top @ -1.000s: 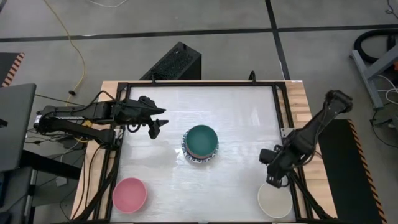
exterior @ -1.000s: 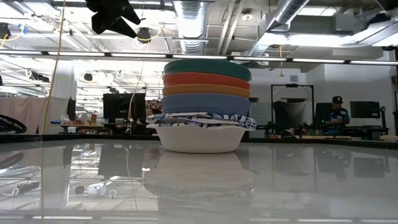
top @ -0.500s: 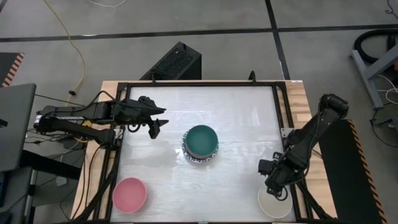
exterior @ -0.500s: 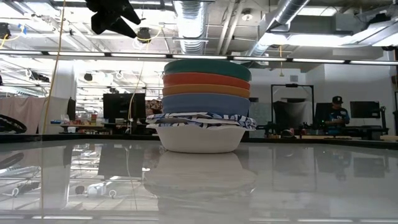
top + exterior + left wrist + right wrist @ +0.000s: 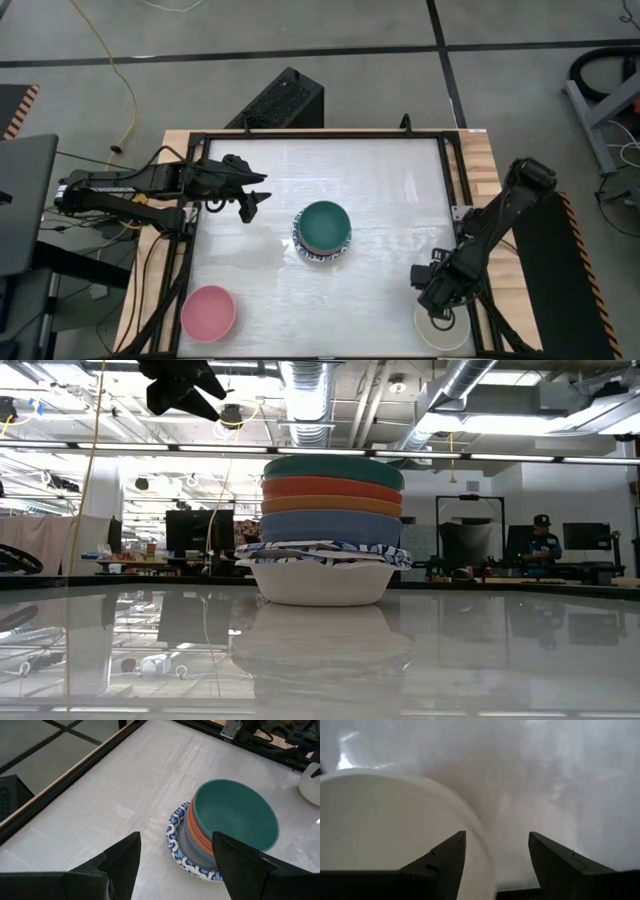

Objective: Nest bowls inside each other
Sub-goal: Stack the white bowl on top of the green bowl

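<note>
I count most of the job as done: the stack stands mid-table with the dark green bowl on top, over the orange, blue and blue-rimmed white ones. Two are left out, by my reading: the pink bowl at the near left corner and the cream bowl at the near right. My right gripper is low over the cream bowl's rim, fingers spread wide, one over the rim, gripping nothing yet. My left gripper waits spread and empty, apart from the stack
</note>
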### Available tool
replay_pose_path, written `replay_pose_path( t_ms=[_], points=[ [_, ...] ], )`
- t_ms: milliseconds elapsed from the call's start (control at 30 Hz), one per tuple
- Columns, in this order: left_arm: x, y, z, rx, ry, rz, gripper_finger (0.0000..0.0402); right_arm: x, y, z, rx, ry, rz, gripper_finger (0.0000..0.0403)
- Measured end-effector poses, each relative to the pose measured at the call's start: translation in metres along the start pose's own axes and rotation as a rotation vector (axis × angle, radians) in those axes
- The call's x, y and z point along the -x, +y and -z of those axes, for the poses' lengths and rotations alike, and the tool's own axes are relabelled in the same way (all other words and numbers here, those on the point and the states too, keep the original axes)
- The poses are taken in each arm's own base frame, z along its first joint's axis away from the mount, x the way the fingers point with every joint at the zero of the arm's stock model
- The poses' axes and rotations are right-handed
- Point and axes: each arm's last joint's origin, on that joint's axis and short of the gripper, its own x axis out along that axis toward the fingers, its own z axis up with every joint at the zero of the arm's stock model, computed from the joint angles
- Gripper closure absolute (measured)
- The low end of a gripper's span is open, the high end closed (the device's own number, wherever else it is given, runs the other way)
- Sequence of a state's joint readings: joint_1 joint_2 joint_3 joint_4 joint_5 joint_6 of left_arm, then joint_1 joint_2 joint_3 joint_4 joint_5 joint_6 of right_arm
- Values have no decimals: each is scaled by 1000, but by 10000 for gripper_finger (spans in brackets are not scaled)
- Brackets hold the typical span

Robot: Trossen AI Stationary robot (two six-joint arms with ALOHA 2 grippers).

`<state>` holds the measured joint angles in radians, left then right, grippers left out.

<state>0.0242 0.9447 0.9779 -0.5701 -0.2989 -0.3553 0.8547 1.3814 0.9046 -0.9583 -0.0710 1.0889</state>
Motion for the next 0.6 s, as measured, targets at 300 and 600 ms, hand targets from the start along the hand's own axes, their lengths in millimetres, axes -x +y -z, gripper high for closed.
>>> replay_pose_path(
  t_ms=[300, 600],
  points=[
    [0, 0, 0, -1, 0, 0, 168, -16, 10, -4, 51, 59, -33, 250],
    [0, 0, 0, -3, 0, -1, 168, -6, 1, -18, -37, 44, -80, 386]
  ],
)
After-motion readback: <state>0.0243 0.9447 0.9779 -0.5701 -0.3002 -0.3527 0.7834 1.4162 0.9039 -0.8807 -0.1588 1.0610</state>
